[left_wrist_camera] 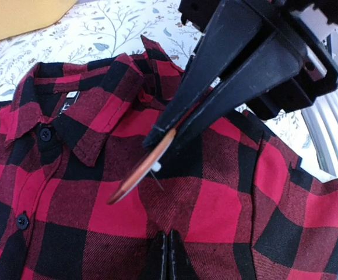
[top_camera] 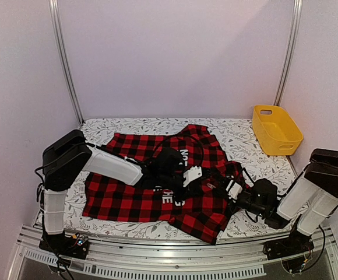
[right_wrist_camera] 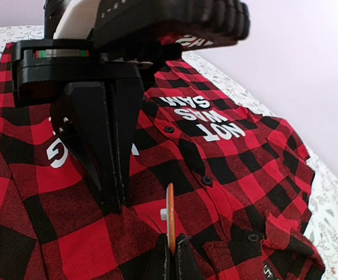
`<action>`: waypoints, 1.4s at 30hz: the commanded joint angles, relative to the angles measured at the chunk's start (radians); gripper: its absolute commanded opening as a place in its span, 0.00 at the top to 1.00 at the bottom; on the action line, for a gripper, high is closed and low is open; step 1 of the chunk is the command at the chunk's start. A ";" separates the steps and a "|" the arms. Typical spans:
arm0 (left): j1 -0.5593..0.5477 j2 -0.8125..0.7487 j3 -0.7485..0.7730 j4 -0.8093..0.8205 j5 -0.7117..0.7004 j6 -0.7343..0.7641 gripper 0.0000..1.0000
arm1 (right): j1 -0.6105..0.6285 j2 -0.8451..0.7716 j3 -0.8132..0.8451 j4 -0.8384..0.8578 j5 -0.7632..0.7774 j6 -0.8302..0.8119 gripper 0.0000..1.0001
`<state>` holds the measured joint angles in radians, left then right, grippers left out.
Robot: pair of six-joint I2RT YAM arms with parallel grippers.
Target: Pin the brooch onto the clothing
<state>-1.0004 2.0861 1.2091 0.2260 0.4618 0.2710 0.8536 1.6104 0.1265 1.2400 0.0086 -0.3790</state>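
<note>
So the soft checked flannel shirt point(top_camera: 128, 201) lies rumpled; right gripper point(right_wrist_camera: 170, 244) clamps a thin coppery disc brooch point(right_wrist_camera: 170, 213) edge-on, left gripper point(right_wrist_camera: 113, 203) points more sideways than down, closed, tips touching fabric.

1 cam high up looks down on the table point(top_camera: 239, 133); 2 wrist cams face each other, tight on the shirt point(left_wrist_camera: 227, 204).
</note>
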 commanded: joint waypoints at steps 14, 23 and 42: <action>0.017 -0.038 0.000 0.017 0.061 0.020 1.00 | 0.123 0.272 -0.018 0.398 0.174 -0.356 1.00; 0.023 -0.042 -0.002 0.022 0.064 0.015 1.00 | 0.140 0.278 0.002 0.333 0.140 -0.384 1.00; 0.022 -0.088 -0.031 -0.010 0.072 0.032 1.00 | 0.149 0.309 0.004 0.455 0.252 -0.376 1.00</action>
<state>-0.9852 2.0552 1.1847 0.2184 0.5125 0.2855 0.9947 1.8751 0.1387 1.5623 0.2382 -0.7593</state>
